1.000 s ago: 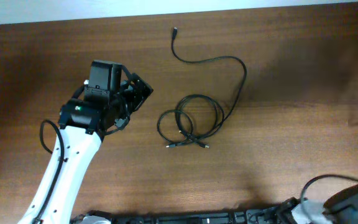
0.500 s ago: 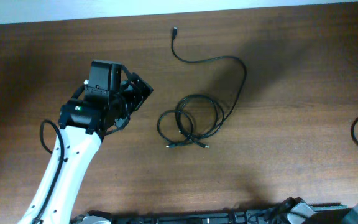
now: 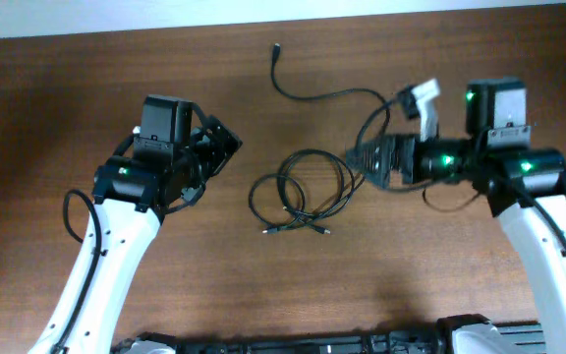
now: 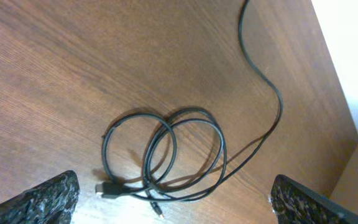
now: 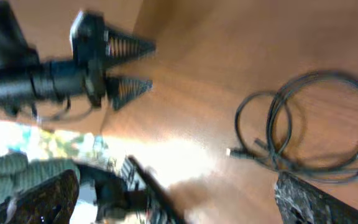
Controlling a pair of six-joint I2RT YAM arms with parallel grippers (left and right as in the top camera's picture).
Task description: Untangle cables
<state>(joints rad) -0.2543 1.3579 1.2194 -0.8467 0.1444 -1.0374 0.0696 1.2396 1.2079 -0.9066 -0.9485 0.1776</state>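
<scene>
With the left hand [image 3: 222, 147] and right hand [image 3: 360, 159] both wide open and empty, the cables [image 3: 285, 197] lay ungrasped, so pinching 1 loop probably came next.

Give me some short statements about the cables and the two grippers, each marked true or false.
1. The cables lie between the two arms. True.
2. The left gripper holds a cable. False: it is open and empty, off to the side of the coil.
3. The right gripper is open. True.
4. The cables lie on a white cloth. False: they lie on the bare wooden table.
</scene>
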